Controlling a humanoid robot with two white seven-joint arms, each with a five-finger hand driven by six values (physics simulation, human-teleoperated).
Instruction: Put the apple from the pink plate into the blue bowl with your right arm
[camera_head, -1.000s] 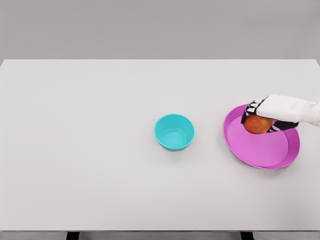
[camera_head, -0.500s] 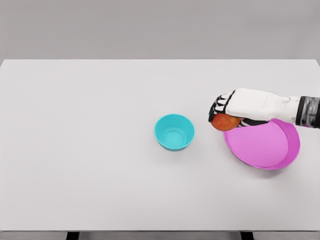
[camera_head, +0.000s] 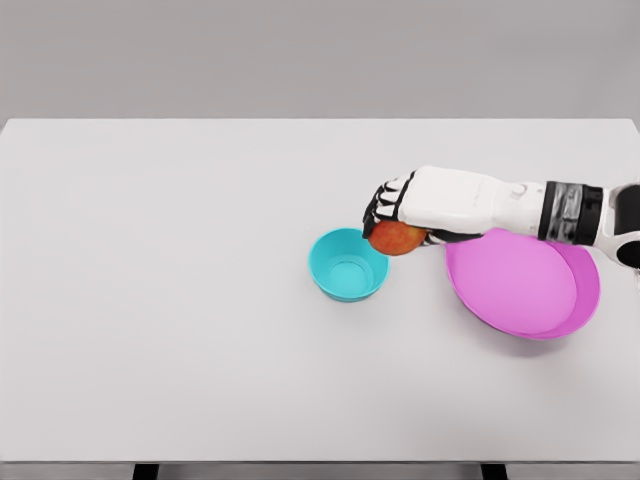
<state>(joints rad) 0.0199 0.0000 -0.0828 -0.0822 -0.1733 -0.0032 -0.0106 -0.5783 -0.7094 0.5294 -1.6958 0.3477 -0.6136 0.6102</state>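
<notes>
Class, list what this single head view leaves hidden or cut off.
- Top of the apple: covered by the right hand.
- Pink plate far rim: behind the forearm.
- Right arm: cut off at the right edge.
- Left arm: out of view.
- Apple's height above the blue bowl: unclear.

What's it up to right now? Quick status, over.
Right hand shut on apple, at the blue bowl's right rim, not yet in. Pink plate empty. Left arm out of view. Nothing in the way.

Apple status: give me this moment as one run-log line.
right hand: shut on apple | apple: over right rim of blue bowl, not released | pink plate: empty | left arm: out of view
</notes>
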